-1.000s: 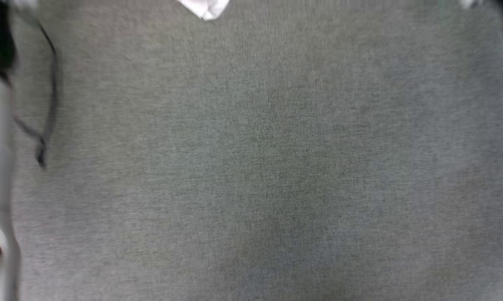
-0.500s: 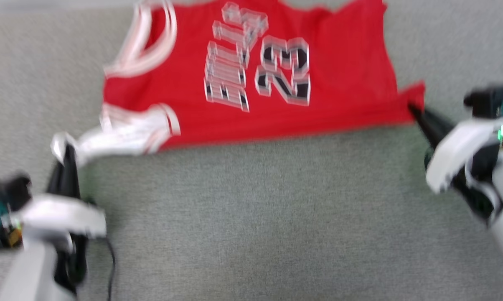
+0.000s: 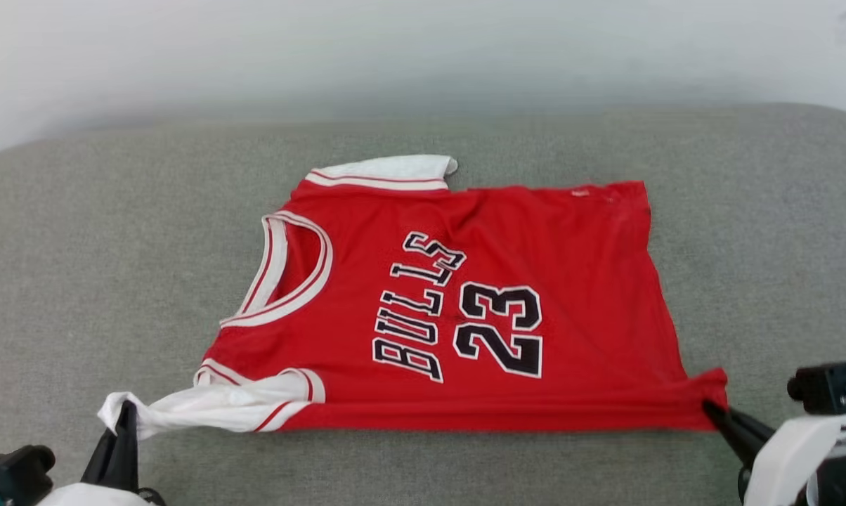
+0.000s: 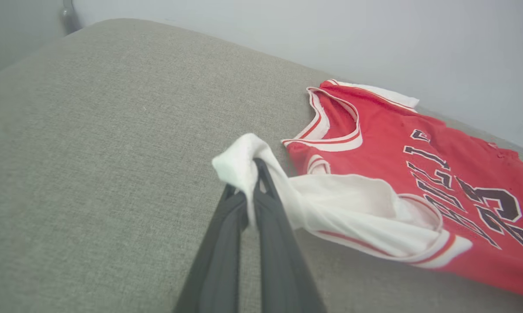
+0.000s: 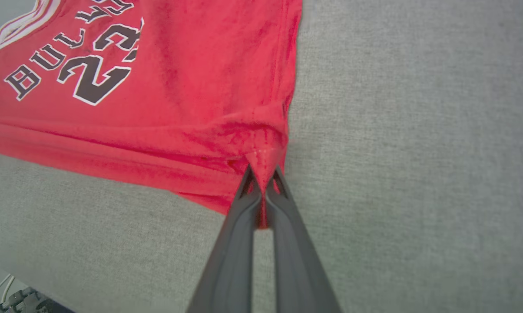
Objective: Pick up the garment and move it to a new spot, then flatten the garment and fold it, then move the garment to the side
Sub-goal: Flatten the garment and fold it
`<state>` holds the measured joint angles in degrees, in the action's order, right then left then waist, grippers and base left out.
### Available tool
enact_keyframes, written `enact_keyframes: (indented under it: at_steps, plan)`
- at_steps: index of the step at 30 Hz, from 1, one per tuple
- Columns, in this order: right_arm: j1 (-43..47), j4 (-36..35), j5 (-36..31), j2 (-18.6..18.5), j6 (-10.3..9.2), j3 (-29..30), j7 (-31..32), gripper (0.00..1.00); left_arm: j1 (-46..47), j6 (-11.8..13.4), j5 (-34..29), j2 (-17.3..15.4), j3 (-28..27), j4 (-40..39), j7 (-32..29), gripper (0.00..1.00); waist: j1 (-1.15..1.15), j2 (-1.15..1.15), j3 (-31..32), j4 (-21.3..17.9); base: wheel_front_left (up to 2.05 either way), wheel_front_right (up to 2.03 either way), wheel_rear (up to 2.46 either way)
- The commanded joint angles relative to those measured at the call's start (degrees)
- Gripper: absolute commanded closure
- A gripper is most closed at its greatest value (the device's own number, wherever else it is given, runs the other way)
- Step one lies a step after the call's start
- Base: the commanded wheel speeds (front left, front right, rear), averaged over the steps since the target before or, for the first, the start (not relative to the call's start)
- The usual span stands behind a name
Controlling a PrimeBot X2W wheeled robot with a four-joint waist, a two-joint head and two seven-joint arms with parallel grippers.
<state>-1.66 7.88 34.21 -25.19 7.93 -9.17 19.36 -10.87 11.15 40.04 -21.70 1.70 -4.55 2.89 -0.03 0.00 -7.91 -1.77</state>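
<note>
Garment: the red jersey shirt with short white sleeves and black "BULLS 23" lettering lies front-up and mostly flat on the grey woven cushion, with its collar toward 9 o'clock and its hem toward 3 o'clock in my head view.
Left side: my left pincer, at 8 o'clock, has its fingers pressed together on the tip of the near white sleeve.
Right side: my right pincer, at 4 o'clock, is pinched tight on the near red hem corner.
Risk, sleeve slip: I hold only a small bunch of thin sleeve cloth. A hard pull toward 6 o'clock could tug it free, and that end would drop slack.
Risk, uneven pull: if one arm leads the other, the near edge stretched between my pincers goes diagonal and the body wrinkles across the lettering.
Risk, drag: the woven cushion looks grippy. Sliding the shirt rather than lifting it could bunch the far edge under itself.
Risk, far white sleeve: at 12 o'clock it may already be doubled under, though I cannot tell from here. If so, flattening would press the crease in.
Risk, overstretch: spreading toward 3 and 9 o'clock strains the hem corner.
</note>
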Motion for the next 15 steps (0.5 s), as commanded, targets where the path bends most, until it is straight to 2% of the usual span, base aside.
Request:
enact_keyframes:
  at_steps: [1,5,7,11,15]
  plan:
    - [2.1,-1.2,-1.4,-0.5,-0.8,2.9,1.7,1.0,-1.3,1.6,0.1,-1.8,-2.1,-0.9,-0.3,1.0,0.03,0.0,0.4,-0.1,0.0,0.0,0.0]
    - [6.2,-8.8,-3.9,3.1,-0.78,7.6,7.9,1.0,-2.2,2.5,0.2,-2.8,-1.9,-5.7,-3.1,1.0,0.03,0.0,0.4,-0.4,0.0,0.0,0.0]
    - [5.8,-11.3,-4.8,4.6,-0.74,8.9,10.7,1.0,-0.2,2.1,0.3,-3.2,-0.9,-6.7,-4.6,1.0,0.03,0.0,-0.3,-0.5,0.0,0.0,0.0]
    - [1.6,-12.6,-6.1,7.0,-0.51,9.4,14.4,1.0,6.3,0.1,0.6,-3.2,2.1,-5.3,-6.9,1.0,0.03,0.0,-2.3,-0.5,0.0,0.0,0.0]
    - [-3.9,-10.4,-6.8,7.1,-0.49,7.7,16.3,1.0,13.3,-1.6,0.0,-2.1,5.1,-1.4,-7.8,1.0,0.03,0.0,-4.8,-0.4,0.0,0.0,0.0]
